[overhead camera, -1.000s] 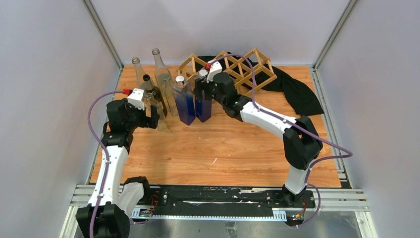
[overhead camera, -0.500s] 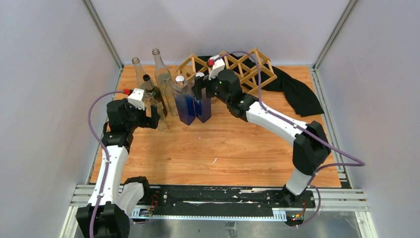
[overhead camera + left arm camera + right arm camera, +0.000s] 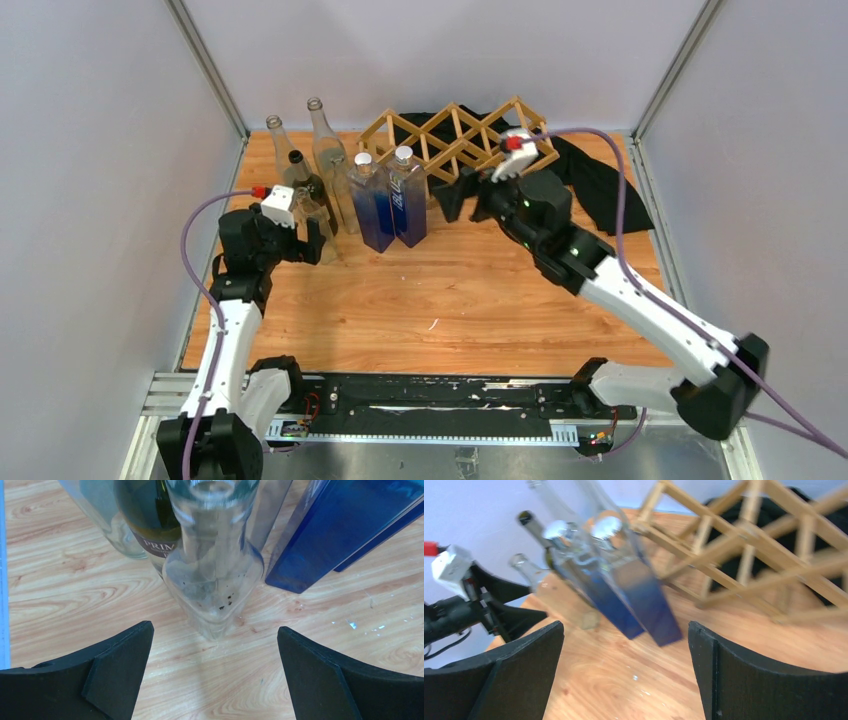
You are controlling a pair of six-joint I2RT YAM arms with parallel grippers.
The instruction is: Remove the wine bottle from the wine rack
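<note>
Right gripper (image 3: 458, 198): jaws spread, empty, at 6 o'clock of wine rack (image 3: 470, 140). Left gripper (image 3: 215, 630): spread, empty. Handling: retreat toward 5 o'clock, clear of rack and blue bottles (image 3: 408, 205).

top ext: high, behind arm bases, looks down + fwd; far, whole table (image 3: 450, 290) in frame.
L wrist: low, close, faces bottles nr far-left corner; clear bottle (image 3: 212, 580) just ahead.
R wrist: tilted, blurred, mid-range, looks left along far edge.
shared: blue bottles (image 3: 376, 215) in all 3; wine rack (image 3: 470, 150) in top ext + R wrist; L gripper (image 3: 524, 605) seen by R wrist.
</note>
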